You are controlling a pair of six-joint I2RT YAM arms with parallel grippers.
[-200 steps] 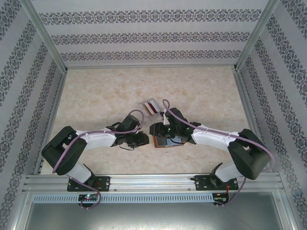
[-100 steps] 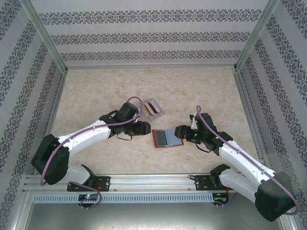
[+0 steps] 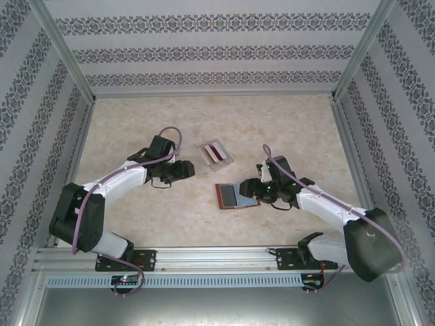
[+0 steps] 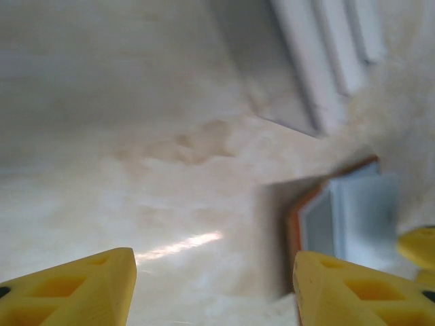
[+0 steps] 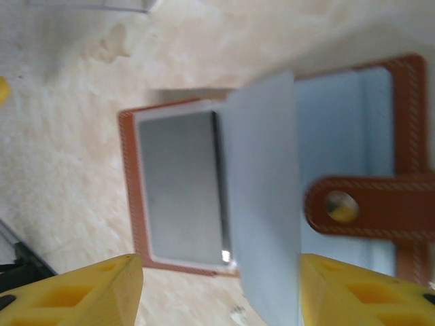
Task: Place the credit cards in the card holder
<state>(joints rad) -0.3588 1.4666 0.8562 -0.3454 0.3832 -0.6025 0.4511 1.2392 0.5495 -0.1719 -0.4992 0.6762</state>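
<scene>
Left gripper (image 3: 186, 171): fingers spread, empty; the nearer arm to the cards.
Cards (image 3: 215, 151): in clear tray (image 3: 229, 160), just right of and beyond the left fingers, lying aslant.
Holder (image 3: 234, 196): open flat, grey inside up, nearer than the tray.
Right gripper (image 3: 245, 189): fingers spread, empty, at the holder's right edge.

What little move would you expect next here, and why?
Probably the right end effector, open and empty, should reach to the clear tray and take one of the credit cards lying in it. The card holder already lies open on the table, with the open right end effector just above it.
</scene>
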